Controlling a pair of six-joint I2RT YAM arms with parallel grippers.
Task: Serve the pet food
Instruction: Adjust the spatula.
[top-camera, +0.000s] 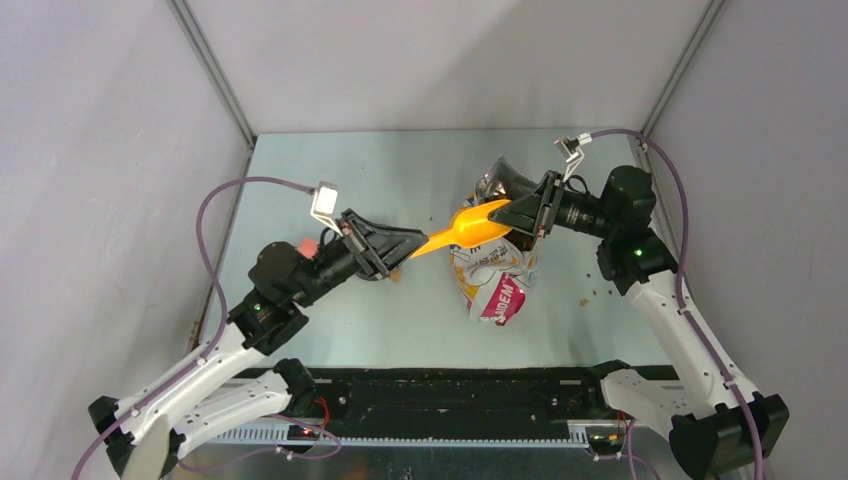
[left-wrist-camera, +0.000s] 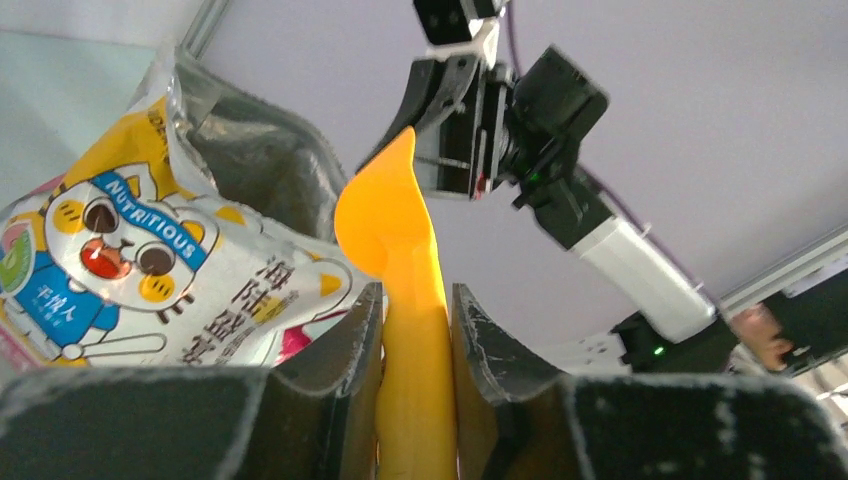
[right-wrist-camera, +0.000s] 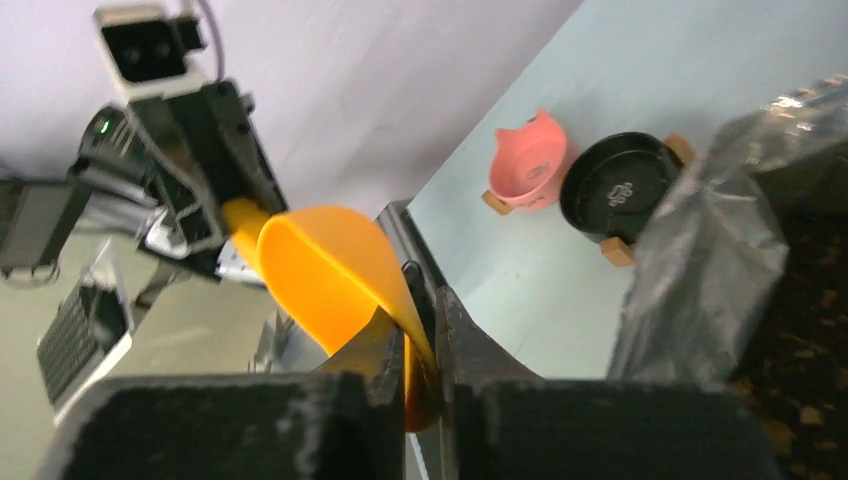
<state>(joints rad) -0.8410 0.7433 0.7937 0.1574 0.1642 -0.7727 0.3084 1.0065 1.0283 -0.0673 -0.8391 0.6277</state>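
A yellow scoop (top-camera: 470, 228) hangs in the air between both grippers, above the cat-printed bag (top-camera: 495, 285). My left gripper (top-camera: 400, 245) is shut on the scoop's handle (left-wrist-camera: 412, 380). My right gripper (top-camera: 525, 215) is shut on the rim of the scoop's bowl (right-wrist-camera: 320, 270), which looks empty. The bag stands open, its foil mouth (right-wrist-camera: 700, 270) beside my right gripper. Brown kibble bits (right-wrist-camera: 800, 385) show dimly inside it. In the left wrist view the bag (left-wrist-camera: 150, 250) is at the left and my right gripper (left-wrist-camera: 450, 130) is beyond the scoop tip.
A pink pet bowl (right-wrist-camera: 530, 160) and a black bowl (right-wrist-camera: 615, 185) stand side by side on the table; in the top view the pink one (top-camera: 308, 245) peeks out behind the left arm. A few loose kibble bits (top-camera: 590, 298) lie right of the bag.
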